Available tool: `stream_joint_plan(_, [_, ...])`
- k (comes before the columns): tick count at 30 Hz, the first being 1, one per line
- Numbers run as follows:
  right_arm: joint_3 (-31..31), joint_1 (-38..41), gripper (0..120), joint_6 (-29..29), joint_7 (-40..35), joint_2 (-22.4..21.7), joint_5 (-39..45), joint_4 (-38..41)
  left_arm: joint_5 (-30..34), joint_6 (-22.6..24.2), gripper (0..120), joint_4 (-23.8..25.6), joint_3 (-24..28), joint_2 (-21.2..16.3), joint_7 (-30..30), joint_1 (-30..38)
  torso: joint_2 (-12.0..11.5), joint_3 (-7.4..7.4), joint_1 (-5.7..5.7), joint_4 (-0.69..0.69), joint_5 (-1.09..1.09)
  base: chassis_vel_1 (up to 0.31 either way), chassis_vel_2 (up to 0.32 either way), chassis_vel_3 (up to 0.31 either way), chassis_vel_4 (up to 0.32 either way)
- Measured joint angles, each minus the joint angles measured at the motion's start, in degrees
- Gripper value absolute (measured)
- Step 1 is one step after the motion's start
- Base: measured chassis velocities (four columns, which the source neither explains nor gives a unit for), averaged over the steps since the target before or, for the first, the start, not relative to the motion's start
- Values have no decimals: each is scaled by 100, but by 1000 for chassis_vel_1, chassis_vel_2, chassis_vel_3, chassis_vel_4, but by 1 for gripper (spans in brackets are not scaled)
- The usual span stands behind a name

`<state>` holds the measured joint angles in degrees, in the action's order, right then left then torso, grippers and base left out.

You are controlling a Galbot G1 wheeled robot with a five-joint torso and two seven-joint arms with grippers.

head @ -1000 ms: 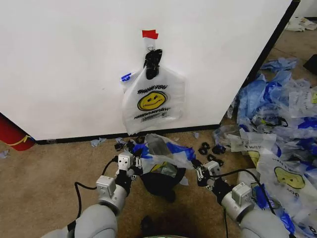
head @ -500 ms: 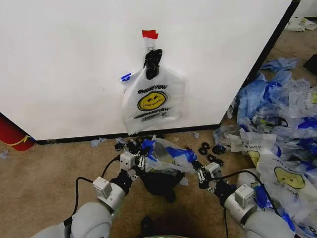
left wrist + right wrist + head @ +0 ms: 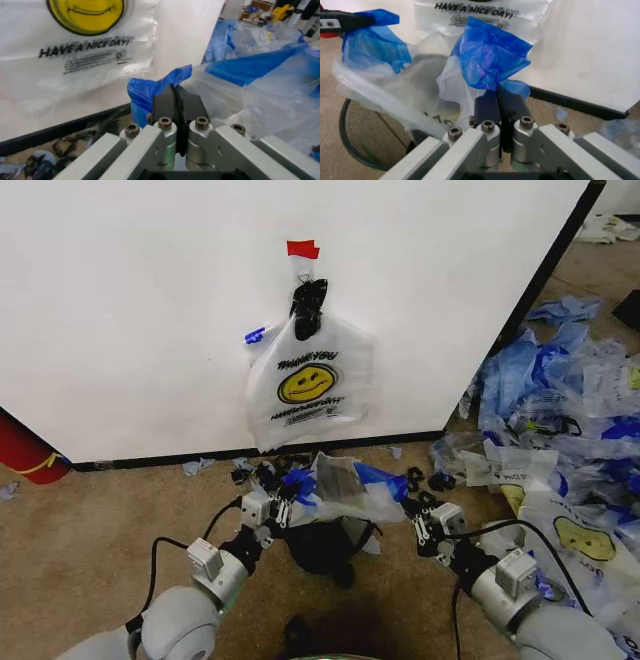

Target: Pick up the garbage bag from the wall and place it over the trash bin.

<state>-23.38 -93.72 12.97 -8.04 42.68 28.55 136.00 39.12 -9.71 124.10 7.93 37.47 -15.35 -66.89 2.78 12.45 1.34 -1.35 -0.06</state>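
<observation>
Garbage bag [image 3: 338,485]: stretched between both grippers, spread just above the trash bin [image 3: 322,545].
Left gripper [image 3: 283,498]: clamped on the bag's blue-taped edge [image 3: 157,84].
Right gripper [image 3: 414,515]: pinching the opposite blue-taped edge [image 3: 490,56].
Second smiley bag [image 3: 310,385]: hanging on the white wall [image 3: 150,310], beyond both grippers.

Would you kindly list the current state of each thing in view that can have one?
Garbage bag: stretched open between both grippers, above the bin.
Trash bin: upright on the carpet, mouth not yet covered.
Left gripper: shut on the bag's blue-taped edge.
Right gripper: shut on the opposite edge.
Wall bag: hanging from a clip.
</observation>
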Motion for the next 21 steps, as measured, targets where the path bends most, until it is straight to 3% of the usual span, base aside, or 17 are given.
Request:
stream_joint_plan(12, [44, -175, 0, 20, -35, -96, 28, 67, -255, -96, 0, 95, -36, -279, 157, -225, 0, 0, 0, 1, 0, 0, 0, 0, 0])
stream_joint_plan(21, [3, -559, 0, -253, 161, -129, -179, 104, -324, -580, 0, -266, -115, -320, 804, -112, 0, 0, 0, -1, -1, 0, 0, 0, 0])
